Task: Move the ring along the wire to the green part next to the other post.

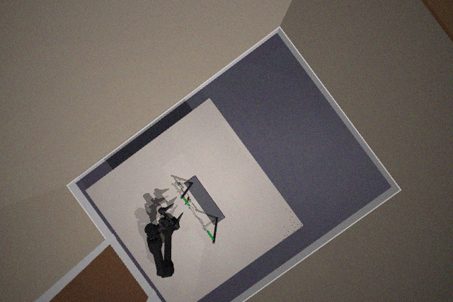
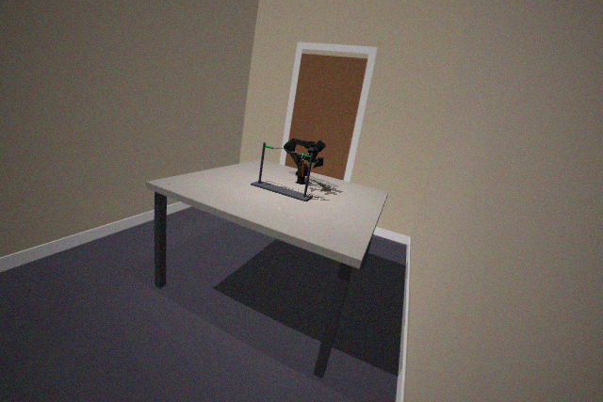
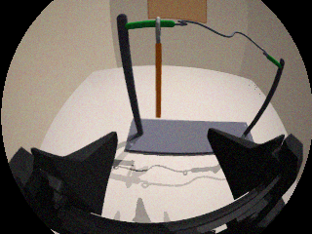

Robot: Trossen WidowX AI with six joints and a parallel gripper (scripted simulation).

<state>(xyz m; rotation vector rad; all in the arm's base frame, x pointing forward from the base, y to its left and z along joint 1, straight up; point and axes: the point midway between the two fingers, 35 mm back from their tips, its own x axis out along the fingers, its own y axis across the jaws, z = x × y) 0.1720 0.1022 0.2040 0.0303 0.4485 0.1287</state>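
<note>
The ring (image 3: 158, 30) hangs edge-on around the green part of the wire (image 3: 141, 24) (image 1: 185, 201) beside the left post (image 3: 128, 68) of the wrist view. Its orange handle (image 3: 158, 80) (image 1: 188, 199) (image 2: 302, 168) hangs straight down. The thin grey wire (image 3: 214, 29) curves from there to the other green part (image 3: 274, 60) (image 1: 210, 235) (image 2: 268, 147) at the other post (image 3: 265, 104) (image 1: 214, 229). My gripper (image 3: 165, 135) (image 1: 177, 208) is wide open and empty. It stands back from the handle, which is seen between and beyond the fingers. Its fingers are hard to make out in the exterior view.
Both posts stand on a flat grey base (image 3: 190, 136) (image 1: 207, 198) (image 2: 280, 189) on the pale table (image 1: 248, 196) (image 2: 234, 195). The arm (image 1: 157, 251) stands on the same side of the wire as the gripper. Shadows of the arm and wire lie on the table.
</note>
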